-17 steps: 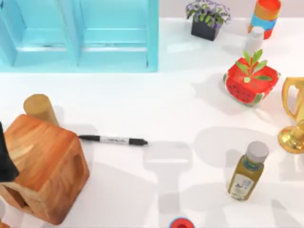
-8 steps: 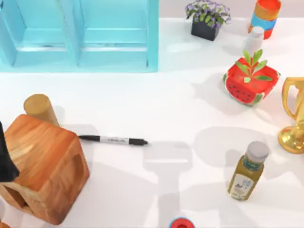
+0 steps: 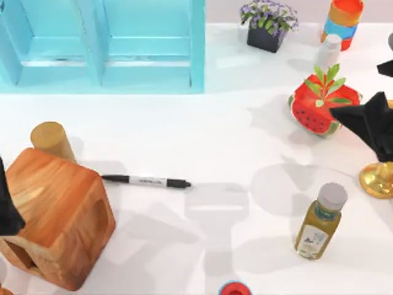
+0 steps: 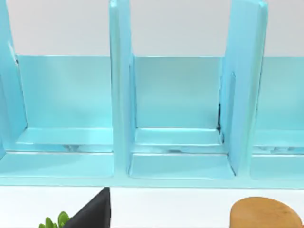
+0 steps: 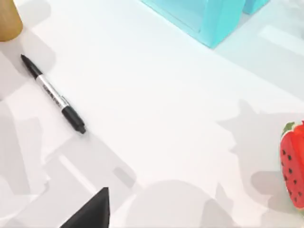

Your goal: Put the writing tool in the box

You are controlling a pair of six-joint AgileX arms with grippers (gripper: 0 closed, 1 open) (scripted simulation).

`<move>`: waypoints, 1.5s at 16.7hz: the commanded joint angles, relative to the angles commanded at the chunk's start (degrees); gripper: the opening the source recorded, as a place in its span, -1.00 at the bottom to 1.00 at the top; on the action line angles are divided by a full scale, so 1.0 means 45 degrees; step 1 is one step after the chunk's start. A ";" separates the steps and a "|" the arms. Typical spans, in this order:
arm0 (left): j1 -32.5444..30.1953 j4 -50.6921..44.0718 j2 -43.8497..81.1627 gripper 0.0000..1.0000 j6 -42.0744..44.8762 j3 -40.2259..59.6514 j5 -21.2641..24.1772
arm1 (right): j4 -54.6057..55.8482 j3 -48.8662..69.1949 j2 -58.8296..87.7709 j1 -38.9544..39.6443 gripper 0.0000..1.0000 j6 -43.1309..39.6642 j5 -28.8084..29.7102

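The writing tool [image 3: 146, 180] lies flat on the white table, left of centre, with black ends and a white printed middle; the right wrist view also shows the writing tool [image 5: 53, 95]. The turquoise box [image 3: 196, 55] stands at the back left, and its divider [image 4: 118, 118] and stepped walls face the left wrist camera. My right gripper [image 3: 345, 117] hangs over the right side of the table near the watermelon pot, far from the pen. My left arm [image 3: 5, 206] sits at the left edge beside the wooden block.
An orange-brown wooden block [image 3: 55, 215] and a wooden cylinder [image 3: 52, 140] stand just left of the pen. On the right are a watermelon planter [image 3: 322, 104], an oil bottle [image 3: 320, 220] and a gold trophy [image 3: 377, 175]. A flower pot [image 3: 267, 24] sits at the back.
My right arm has come into the top view from the right edge, by the watermelon planter. The pen and my left arm have not moved.
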 joint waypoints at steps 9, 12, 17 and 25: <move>0.0000 0.0000 0.0000 1.00 0.0000 0.0000 0.0000 | -0.6788 1.1776 1.2670 0.1925 1.00 -0.3479 -0.3228; 0.0000 0.0000 0.0000 1.00 0.0000 0.0000 0.0000 | -0.8581 1.5172 1.6227 0.2323 1.00 -0.4455 -0.4069; 0.0000 0.0000 0.0000 1.00 0.0000 0.0000 0.0000 | -1.0523 1.9238 2.0313 0.2678 1.00 -0.5642 -0.5059; 0.0000 0.0000 0.0000 1.00 0.0000 0.0000 0.0000 | -1.0973 2.0285 2.1396 0.2669 1.00 -0.5970 -0.5314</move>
